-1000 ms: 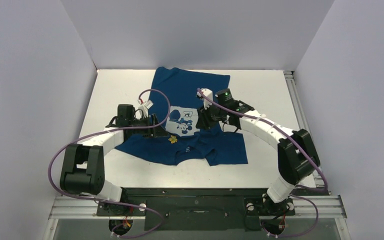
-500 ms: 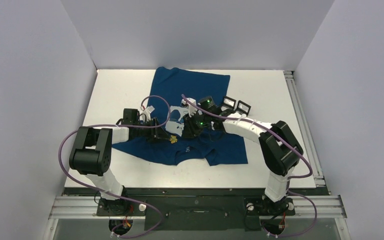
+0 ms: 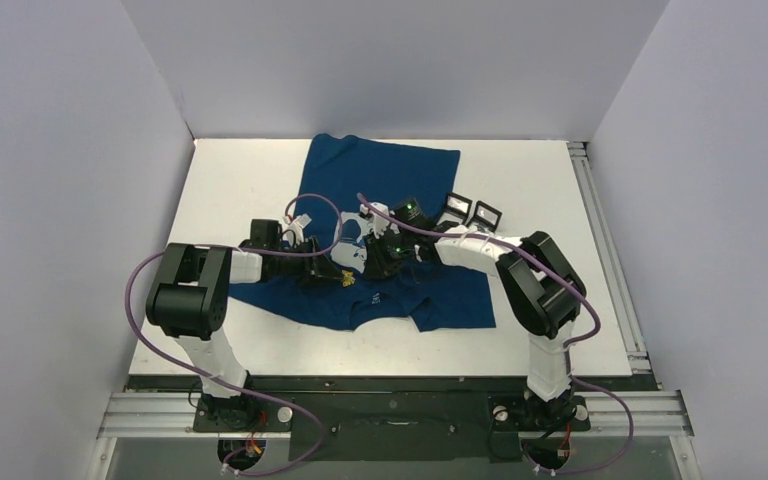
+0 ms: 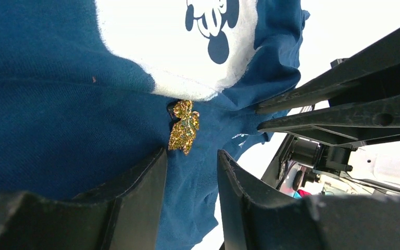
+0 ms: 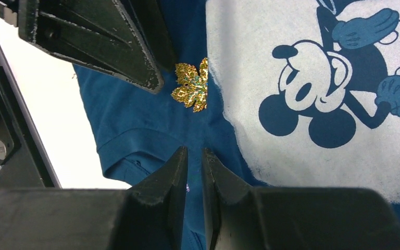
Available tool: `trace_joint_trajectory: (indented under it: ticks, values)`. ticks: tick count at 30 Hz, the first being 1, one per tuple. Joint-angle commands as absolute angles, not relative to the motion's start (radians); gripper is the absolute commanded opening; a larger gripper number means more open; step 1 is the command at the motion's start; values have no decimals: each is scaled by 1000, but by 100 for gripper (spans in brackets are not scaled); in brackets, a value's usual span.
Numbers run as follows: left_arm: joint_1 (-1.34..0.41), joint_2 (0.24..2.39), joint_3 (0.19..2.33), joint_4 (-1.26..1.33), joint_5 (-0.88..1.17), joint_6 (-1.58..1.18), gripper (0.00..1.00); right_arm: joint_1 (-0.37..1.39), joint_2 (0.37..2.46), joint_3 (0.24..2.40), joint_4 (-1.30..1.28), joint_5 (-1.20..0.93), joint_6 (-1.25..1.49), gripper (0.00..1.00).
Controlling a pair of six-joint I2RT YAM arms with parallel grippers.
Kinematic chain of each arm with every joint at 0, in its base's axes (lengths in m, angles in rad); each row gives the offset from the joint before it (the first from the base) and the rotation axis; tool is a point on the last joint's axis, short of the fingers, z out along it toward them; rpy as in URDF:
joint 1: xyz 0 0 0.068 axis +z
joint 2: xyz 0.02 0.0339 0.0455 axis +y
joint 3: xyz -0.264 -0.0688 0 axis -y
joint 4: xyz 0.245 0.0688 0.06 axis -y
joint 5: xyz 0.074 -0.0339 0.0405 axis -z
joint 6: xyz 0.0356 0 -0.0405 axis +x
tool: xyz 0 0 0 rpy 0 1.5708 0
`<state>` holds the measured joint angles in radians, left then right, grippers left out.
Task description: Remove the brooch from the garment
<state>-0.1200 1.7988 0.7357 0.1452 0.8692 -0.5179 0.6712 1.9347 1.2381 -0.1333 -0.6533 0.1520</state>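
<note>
Gold glitter leaf brooch (image 4: 184, 126) on navy garment (image 4: 57, 120).

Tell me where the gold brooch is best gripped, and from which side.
Probably the tip of the brooch nearest the left gripper, approached from that side. The brooch lies flat on the garment with its long axis pointing into that gripper's open jaws, so pinching across its narrow width there looks easiest.

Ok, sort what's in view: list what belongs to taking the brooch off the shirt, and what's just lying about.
Belongs to the job:
- gold leaf-shaped brooch
- dark blue T-shirt it is pinned to
- left gripper
- right gripper

Just lying about:
- two small black square items at the T-shirt's edge
</note>
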Motion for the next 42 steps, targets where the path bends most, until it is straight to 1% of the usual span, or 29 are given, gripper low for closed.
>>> trace_joint_trajectory:
  ticks: [1,7,9,15,18,19,21,24,28,34,37,42]
  values:
    - [-147,1818,758,217,878,-536,36,675,1958,1281,-90,-638,127,13]
    - [-165,1786,755,281,901,-572,29,675,1958,1270,-112,-621,92,13]
    - [-171,1774,750,290,901,-578,27,675,1942,1253,-97,-617,87,15]
    - [-176,1775,748,319,904,-609,24,680,1887,1175,8,-631,106,34]
    - [-175,1787,742,355,915,-647,20,690,1861,1143,60,-623,116,38]
    - [-175,1789,739,374,918,-664,19,697,1849,1128,88,-618,120,40]
    - [-176,1794,731,400,921,-686,19,709,1832,1108,117,-594,122,41]
    - [-176,1797,724,424,925,-710,22,732,1811,1093,144,-543,120,42]
    - [-178,1798,723,434,923,-724,27,755,1799,1086,180,-502,131,42]
    - [-181,1802,715,470,927,-756,31,770,1830,1123,171,-464,147,42]
    - [-182,1803,715,479,934,-766,35,774,1842,1130,172,-454,160,42]
    - [-187,1805,712,497,935,-778,38,778,1866,1155,152,-412,168,40]
